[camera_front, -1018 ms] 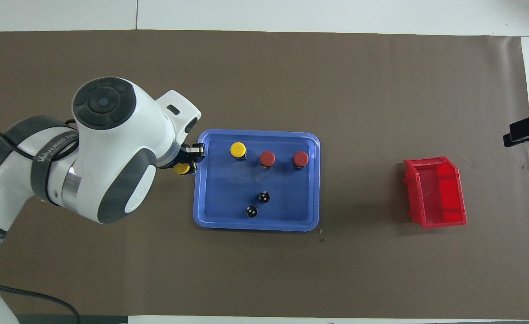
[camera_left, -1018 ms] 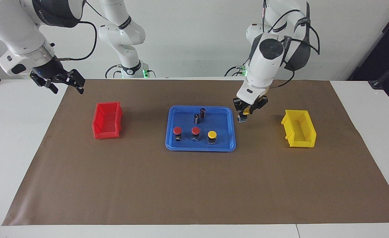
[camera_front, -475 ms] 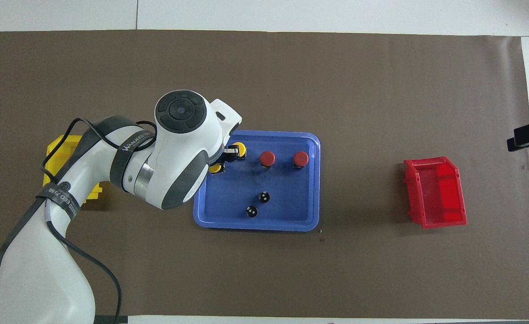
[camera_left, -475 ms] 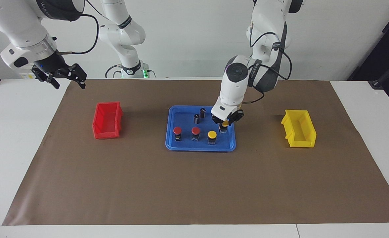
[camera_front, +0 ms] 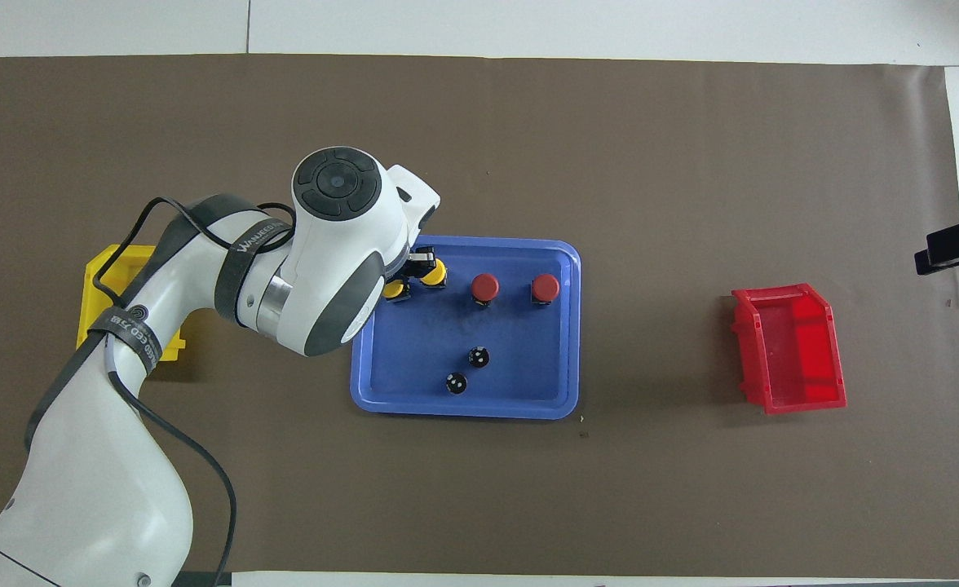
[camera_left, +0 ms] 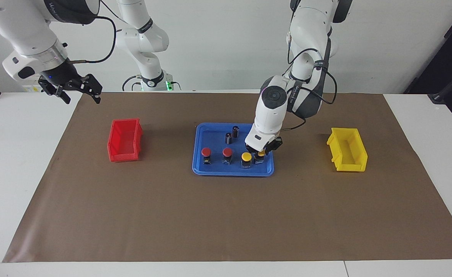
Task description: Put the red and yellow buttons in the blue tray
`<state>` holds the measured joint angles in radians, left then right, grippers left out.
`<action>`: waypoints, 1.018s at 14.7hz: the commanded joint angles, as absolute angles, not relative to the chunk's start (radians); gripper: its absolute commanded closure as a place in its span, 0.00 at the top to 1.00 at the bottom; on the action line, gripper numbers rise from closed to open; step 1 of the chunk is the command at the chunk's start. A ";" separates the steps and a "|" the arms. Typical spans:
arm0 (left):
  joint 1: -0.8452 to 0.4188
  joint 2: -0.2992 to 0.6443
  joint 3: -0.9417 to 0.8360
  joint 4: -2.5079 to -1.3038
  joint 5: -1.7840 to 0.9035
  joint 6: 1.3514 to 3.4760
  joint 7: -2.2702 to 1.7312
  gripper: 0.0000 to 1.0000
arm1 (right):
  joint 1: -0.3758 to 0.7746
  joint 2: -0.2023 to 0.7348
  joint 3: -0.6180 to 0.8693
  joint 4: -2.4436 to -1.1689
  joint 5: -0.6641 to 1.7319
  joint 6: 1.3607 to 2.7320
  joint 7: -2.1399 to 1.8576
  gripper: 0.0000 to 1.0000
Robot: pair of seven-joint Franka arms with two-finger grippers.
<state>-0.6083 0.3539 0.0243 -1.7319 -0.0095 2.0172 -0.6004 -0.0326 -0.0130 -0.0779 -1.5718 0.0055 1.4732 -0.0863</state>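
Left end effector [camera_left: 260,153] is down inside the wide shallow blue plastic tray [camera_left: 200,135], at its left-arm end, clamped on the last small yellow-capped push button on a black square base [camera_left: 261,154]. That button sits low, at or just above the tray floor; contact with the floor can't be read. Touching or just beside it is the other yellow-capped button [camera_left: 246,157], then two red-capped push buttons [camera_left: 206,152] [camera_left: 227,152] in the same row, all in the tray. Two dark capless cylinders [camera_left: 231,134] stand in the tray nearer the robots.

Right end effector [camera_left: 71,89] waits in the air off the right arm's end of the brown mat, fingers spread, empty.

Risks: the held button is so tight to its yellow neighbour that opening the fingers could likely nudge or tip either one. Releasing before the base is flat could leave it toppled. A slanted retreat may clip the tray rim.

Facing view shows end effector height, the grip and the small yellow plastic bin [camera_left: 347,149] in full. Overhead view [camera_front: 402,287] hides most of the grip and half that bin under the arm, but shows the two yellow caps separately, and the small red plastic bin [camera_front: 791,349] on the tabletop.
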 commanded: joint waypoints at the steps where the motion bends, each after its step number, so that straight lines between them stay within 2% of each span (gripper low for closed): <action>1: -0.607 0.357 0.028 -1.723 0.011 2.028 -0.618 0.04 | -0.028 -0.034 -0.078 -1.595 -0.008 1.471 -0.100 1.00; 4: -0.607 0.357 0.028 -1.726 0.009 2.042 -0.617 0.16 | -0.028 -0.034 -0.078 -1.595 -0.008 1.470 -0.101 1.00; 7: -0.598 0.365 0.029 -1.726 0.009 2.043 -0.617 0.48 | -0.026 -0.034 -0.074 -1.595 -0.008 1.470 -0.098 1.00; 10: -0.598 0.365 0.029 -1.723 0.008 2.039 -0.618 0.56 | -0.028 -0.034 -0.074 -1.595 -0.008 1.470 -0.100 1.00; 15: -0.598 0.318 0.031 -1.683 0.003 1.942 -0.621 0.57 | -0.028 -0.032 -0.074 -1.595 -0.008 1.470 -0.100 1.00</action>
